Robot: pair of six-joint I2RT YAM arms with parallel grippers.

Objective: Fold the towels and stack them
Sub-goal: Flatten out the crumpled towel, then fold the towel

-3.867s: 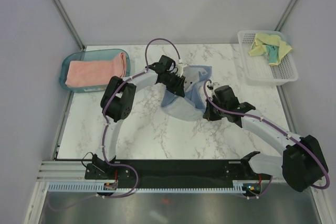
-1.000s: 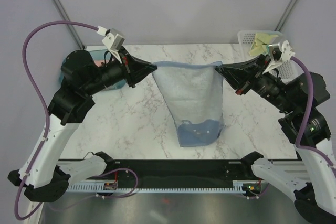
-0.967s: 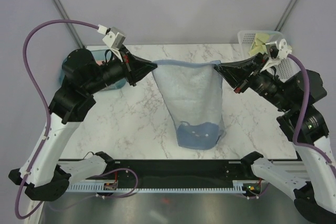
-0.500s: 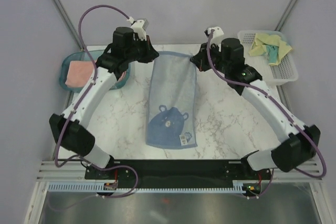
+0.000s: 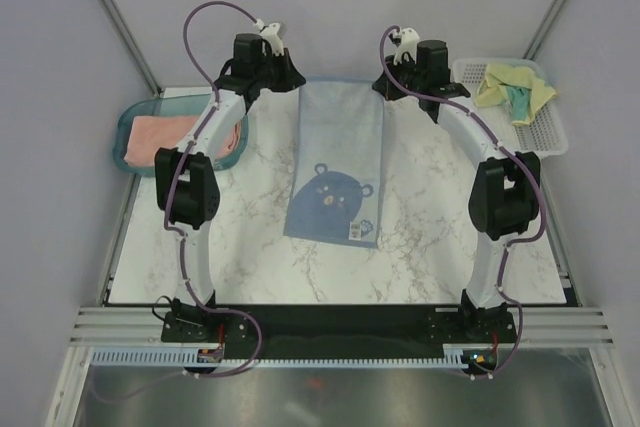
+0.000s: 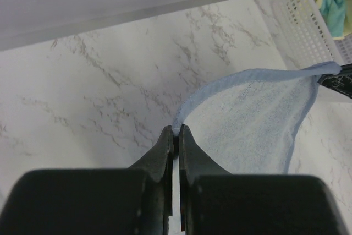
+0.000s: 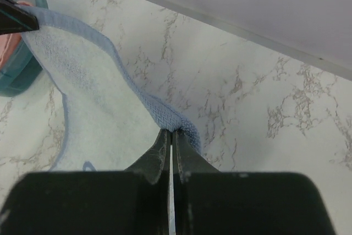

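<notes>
The light blue towel [image 5: 338,162], with a dark blue bear print, lies spread lengthwise, partly on the marble table [image 5: 250,237]. My left gripper [image 5: 297,81] is shut on its far left corner [image 6: 177,130]. My right gripper [image 5: 380,84] is shut on its far right corner [image 7: 177,126]. The far edge hangs between them well above the table. The salmon-pink towel [image 5: 172,136] lies folded in the teal tray [image 5: 128,132] at the left. The pale yellow and teal towel [image 5: 513,86] lies crumpled in the white mesh basket [image 5: 500,132] at the right.
Both arms reach to the back of the table, near the grey rear wall. The tray's corner [image 7: 22,75] shows in the right wrist view and the basket [image 6: 308,26] in the left wrist view.
Both grippers have carried the towel's top edge down and toward the back. The towel, which hung between raised arms, now lies partly on the table with the bear print up.
</notes>
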